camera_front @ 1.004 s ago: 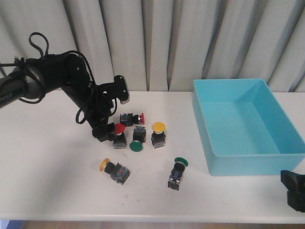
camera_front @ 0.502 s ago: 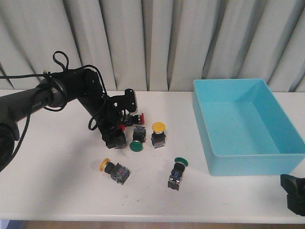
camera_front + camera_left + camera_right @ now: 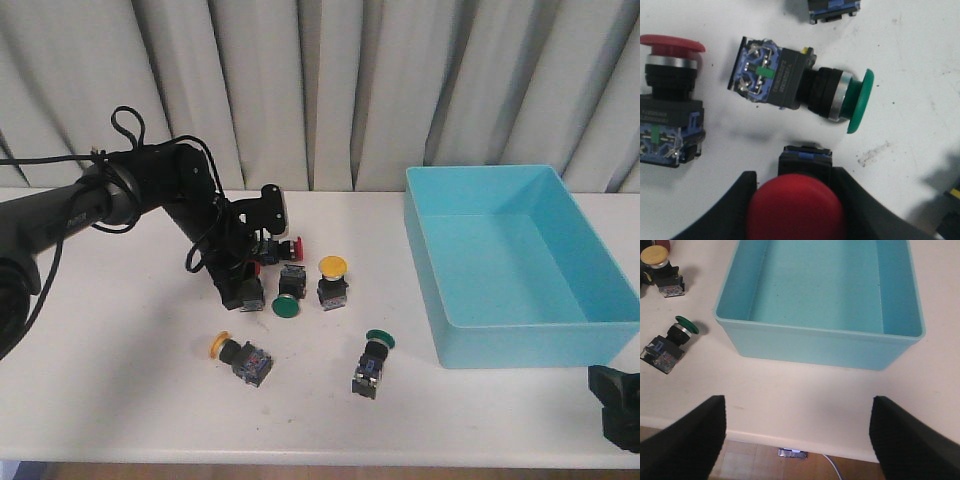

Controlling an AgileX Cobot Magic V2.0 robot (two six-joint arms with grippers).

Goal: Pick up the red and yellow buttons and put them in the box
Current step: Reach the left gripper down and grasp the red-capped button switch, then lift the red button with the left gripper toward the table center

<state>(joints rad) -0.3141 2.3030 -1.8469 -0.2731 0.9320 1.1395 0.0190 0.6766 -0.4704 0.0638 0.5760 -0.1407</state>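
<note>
- Two black fingers (image 3: 735, 200) of my left gripper (image 3: 795, 200) stand at either side of a red button (image 3: 796, 205); its round cap fills the gap between them and they are closed in on it, though the contact itself is cut off at the picture's edge.
- From the front my left gripper (image 3: 243, 285) covers that button, so only a sliver of red shows beside the arm.
- Just beyond my fingers lies a green-capped switch (image 3: 805, 90) on its side, touching nothing; in the front view it is the green cap (image 3: 286, 304) near the middle of the table (image 3: 120, 400).
- Beside it stands a second red button (image 3: 671, 100), its body partly cut off; from the front it lies tipped over (image 3: 285, 246), half behind my arm.
- One yellow button (image 3: 332, 278) stands upright just right of the green one; another yellow button (image 3: 240, 354) lies on its side nearer the front edge.
- Another green switch (image 3: 372, 362) lies toward the front edge, close to the box's near left corner.
- The box (image 3: 520, 262) sits at the right end of the table; I see nothing in it.
- My right gripper (image 3: 797, 440) hovers over the front edge, fingers spread wide, holding nothing; from the front only a dark corner of it (image 3: 618, 402) shows.
</note>
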